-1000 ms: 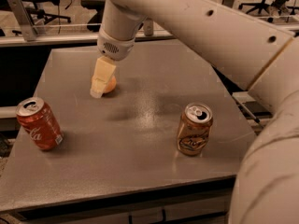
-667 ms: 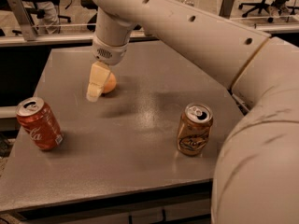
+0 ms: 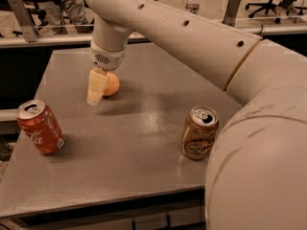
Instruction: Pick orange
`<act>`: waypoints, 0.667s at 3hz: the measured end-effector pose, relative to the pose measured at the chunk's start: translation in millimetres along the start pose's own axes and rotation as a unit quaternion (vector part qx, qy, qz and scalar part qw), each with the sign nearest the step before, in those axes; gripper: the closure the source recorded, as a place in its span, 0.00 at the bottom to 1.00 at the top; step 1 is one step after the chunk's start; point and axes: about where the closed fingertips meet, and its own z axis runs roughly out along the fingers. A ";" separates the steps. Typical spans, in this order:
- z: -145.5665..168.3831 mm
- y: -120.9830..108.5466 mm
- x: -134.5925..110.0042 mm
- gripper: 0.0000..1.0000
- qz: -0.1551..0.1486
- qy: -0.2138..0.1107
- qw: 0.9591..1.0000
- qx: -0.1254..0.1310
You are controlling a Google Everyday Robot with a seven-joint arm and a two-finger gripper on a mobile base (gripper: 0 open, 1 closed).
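The orange (image 3: 113,84) is a small round light-orange fruit resting on the grey table (image 3: 144,123), left of centre and towards the back. My gripper (image 3: 96,87) hangs from the large white arm that reaches in from the right, and comes down at the orange's left side. Its cream-coloured tip overlaps the left part of the fruit and hides it. The tip is close to the table surface.
A red Coca-Cola can (image 3: 40,127) stands near the table's front left edge. A gold-brown soda can (image 3: 199,132) stands at the front right. The white arm fills the right side of the view. Railings, chairs and a water bottle (image 3: 192,4) are behind the table.
The gripper has shifted slightly left and lower beside the orange, and the arm has swung further across the view. The orange and both cans have not moved.
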 end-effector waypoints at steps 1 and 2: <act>5.6 -1.4 1.5 0.42 -0.001 0.005 1.000 -0.006; 0.8 -2.6 1.6 0.64 -0.001 0.003 1.000 -0.009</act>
